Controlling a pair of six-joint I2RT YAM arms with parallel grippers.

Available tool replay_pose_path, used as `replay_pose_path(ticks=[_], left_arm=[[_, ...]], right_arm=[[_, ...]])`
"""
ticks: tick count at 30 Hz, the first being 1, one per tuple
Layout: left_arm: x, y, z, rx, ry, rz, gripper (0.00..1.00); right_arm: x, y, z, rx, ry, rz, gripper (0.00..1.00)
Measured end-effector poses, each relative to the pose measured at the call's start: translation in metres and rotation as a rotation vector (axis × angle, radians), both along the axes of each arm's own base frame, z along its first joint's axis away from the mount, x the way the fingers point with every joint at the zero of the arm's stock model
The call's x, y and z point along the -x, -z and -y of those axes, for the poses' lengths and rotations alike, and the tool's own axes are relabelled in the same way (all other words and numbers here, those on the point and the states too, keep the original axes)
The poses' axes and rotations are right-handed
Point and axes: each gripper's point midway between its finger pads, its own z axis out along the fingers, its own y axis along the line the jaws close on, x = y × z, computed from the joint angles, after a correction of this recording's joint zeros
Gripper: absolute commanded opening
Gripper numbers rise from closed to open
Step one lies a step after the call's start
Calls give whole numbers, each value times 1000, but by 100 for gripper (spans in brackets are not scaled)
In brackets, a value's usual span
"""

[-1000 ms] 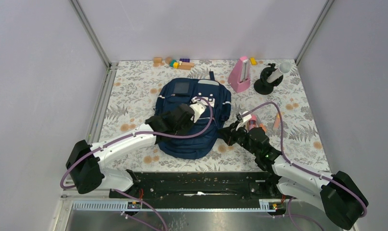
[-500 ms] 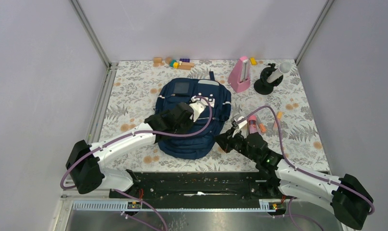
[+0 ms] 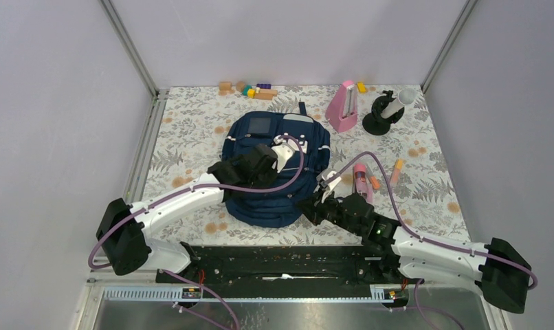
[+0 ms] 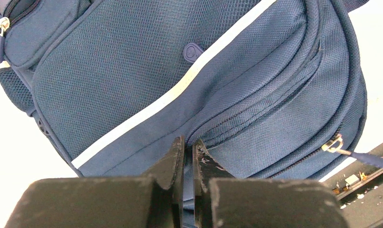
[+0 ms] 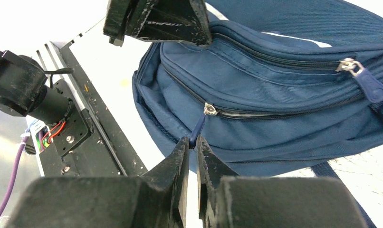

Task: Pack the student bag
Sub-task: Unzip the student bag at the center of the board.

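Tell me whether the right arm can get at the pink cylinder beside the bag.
Probably not yet: the right gripper is shut on the zipper pull of the student bag. Once released, the pink cylinder lies beside that arm, nothing covering it.

On the floral bench, coloured blocks lie along the far edge. At far right stand a pink pyramid-shaped case, a small yellow block and a black stand. Nearer, on the right, lie a pink tube and an orange stick.
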Motion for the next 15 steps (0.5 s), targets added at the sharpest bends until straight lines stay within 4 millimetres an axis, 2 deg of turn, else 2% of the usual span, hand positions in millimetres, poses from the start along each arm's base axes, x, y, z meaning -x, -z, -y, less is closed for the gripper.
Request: replay_pose_path(ticks=[8,15], left_arm=[[3,0,3,13,5,-31,0],[5,-8,11,53,21,-59,0]], right_arm=[[6,7,-23,45,-36,2,0],[5,8,-40,47,-33,17,0]])
